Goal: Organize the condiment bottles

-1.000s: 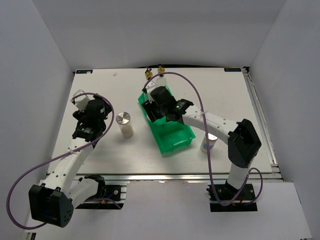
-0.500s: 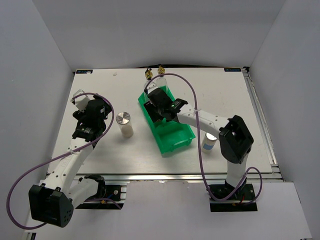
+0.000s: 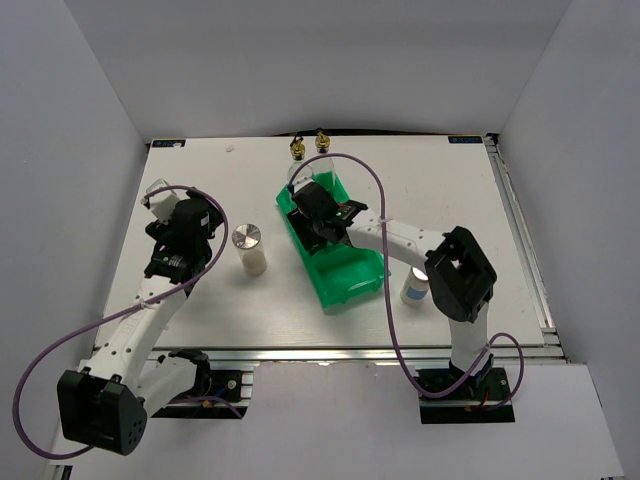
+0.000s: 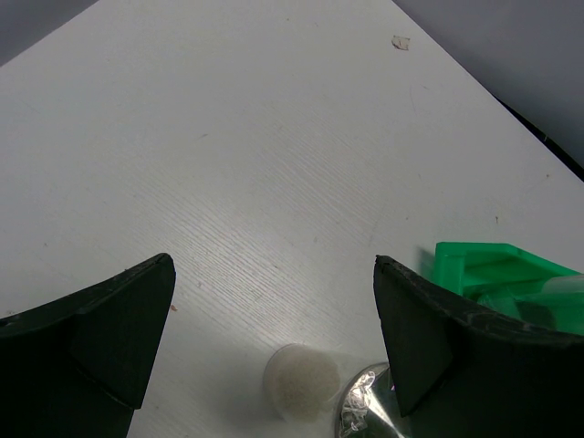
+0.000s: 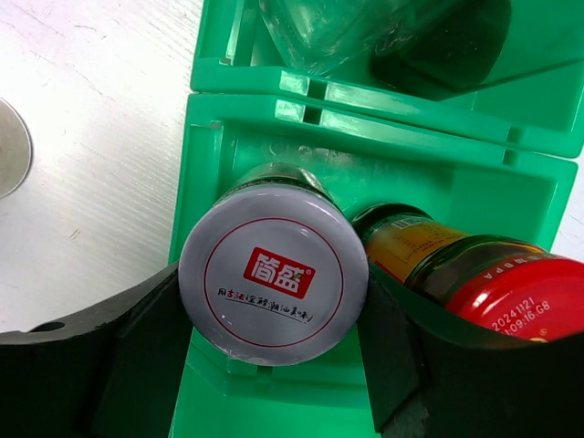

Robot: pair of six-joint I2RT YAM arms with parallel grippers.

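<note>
**Desk:** What does the right claw (image 5: 271, 274) have?

**Photographer:** A white-lidded jar (image 5: 274, 301) with a red logo on its cap. The fingers are closed on its sides, one on each flank, just under the lid. The jar sits low in the compartment of the green tray (image 5: 208, 182) directly beneath the claw. Whether its base touches the floor, I cannot tell.

**Desk:** And what's next to it?

**Photographer:** A red-lidded jar (image 5: 511, 292) is just outside the right finger, in the same compartment — very close quarters. Clear glass shows in the compartment ahead of the fingertips. From above, the gold-capped bottles (image 3: 322, 142) stand just beyond the claw.

**Desk:** How will that jar handle?

**Photographer:** My guess is rigid glass: smooth-walled, fairly weighty if full, and breakable if knocked. The body below the overhanging lid looks like the surest hold, since the cap's rim stops it sliding down.

**Desk:** And the left claw (image 4: 272, 265)?

**Photographer:** It is spread wide with nothing between its fingers — just bare table (image 4: 228, 137). A silver-lidded shaker (image 3: 247, 240) stands off to its right, unheld.
</note>
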